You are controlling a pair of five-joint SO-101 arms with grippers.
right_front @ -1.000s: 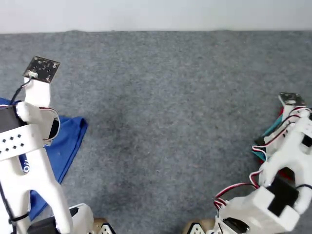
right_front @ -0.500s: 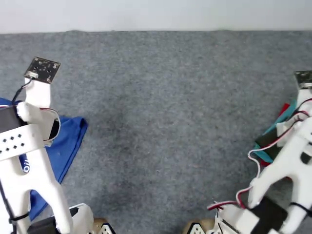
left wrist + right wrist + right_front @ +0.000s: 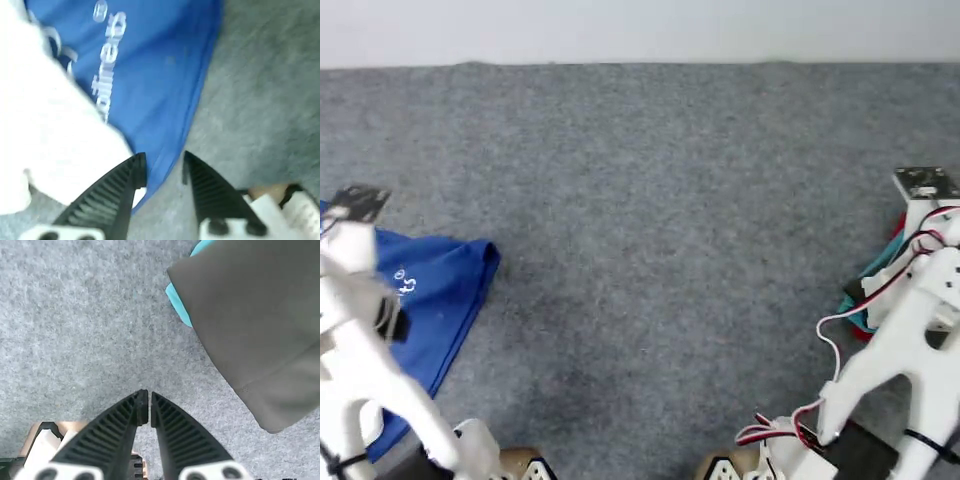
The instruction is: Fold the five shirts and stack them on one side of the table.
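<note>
1. Left gripper (image 3: 162,167): released, its jaws standing apart with nothing between them. It hangs over the edge of the blue shirt (image 3: 160,65), where cloth meets table
2. Blue shirt: lies spread on the grey table (image 3: 660,200) at its left side, partly under the left arm (image 3: 360,330) (white lettering shows on the cloth)
3. Right gripper (image 3: 148,407): clenched, fingertips almost touching and gripping nothing. Bare table surface lies below it
4. Dark grey shirt (image 3: 250,315): lies near the right gripper but apart from it. It rests on a teal shirt (image 3: 181,305), whose edge sticks out from underneath
5. Right-side clothes: in the high view they sit at the table's right edge, partly hidden by the right arm (image 3: 900,330)
</note>
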